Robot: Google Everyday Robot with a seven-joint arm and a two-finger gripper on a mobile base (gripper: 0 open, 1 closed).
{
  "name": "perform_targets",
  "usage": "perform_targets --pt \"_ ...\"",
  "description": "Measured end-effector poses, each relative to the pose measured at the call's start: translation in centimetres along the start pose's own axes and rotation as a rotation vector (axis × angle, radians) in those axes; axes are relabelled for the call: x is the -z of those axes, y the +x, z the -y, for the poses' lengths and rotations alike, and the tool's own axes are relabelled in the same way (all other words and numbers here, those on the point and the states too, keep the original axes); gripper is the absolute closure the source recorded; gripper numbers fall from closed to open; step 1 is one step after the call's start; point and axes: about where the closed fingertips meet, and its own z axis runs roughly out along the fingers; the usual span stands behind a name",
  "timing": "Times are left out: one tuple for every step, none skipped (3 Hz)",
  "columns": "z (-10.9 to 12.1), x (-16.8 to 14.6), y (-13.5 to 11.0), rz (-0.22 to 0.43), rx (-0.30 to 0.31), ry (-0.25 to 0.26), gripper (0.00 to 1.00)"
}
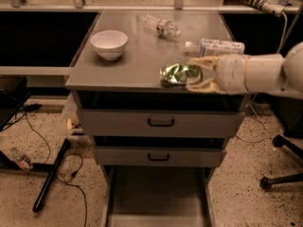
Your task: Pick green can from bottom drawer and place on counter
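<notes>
My gripper (pixel 194 74) reaches in from the right on a white arm. Its pale fingers (pixel 201 85) are shut on the green can (pixel 177 74), a shiny dented can held on its side. The can hangs just over the front right part of the counter (pixel 128 63); I cannot tell whether it touches the surface. The bottom drawer (pixel 156 197) is pulled open below, and its flat grey floor shows nothing in it.
A white bowl (pixel 109 44) stands on the counter's left. Two clear plastic bottles (pixel 161 26) (pixel 215 46) lie at the back and right. Two shut drawers with black handles (pixel 161 122) sit under the counter. Cables and a black stand leg (pixel 49 181) lie on the floor to the left.
</notes>
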Motion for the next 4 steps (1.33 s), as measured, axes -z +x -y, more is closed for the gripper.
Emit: perform_targets --pt "3.6 -2.1 0.3 0.023 -0.004 0.015 1.0" --pt "6.3 -2.8 0.9 0.034 -0.029 0.041 1.0" --pt "7.2 -4.2 1.7 0.049 -0.068 0.046 1.0" --pt "6.2 -6.3 2.7 0.074 -0.145 0.034 1.0"
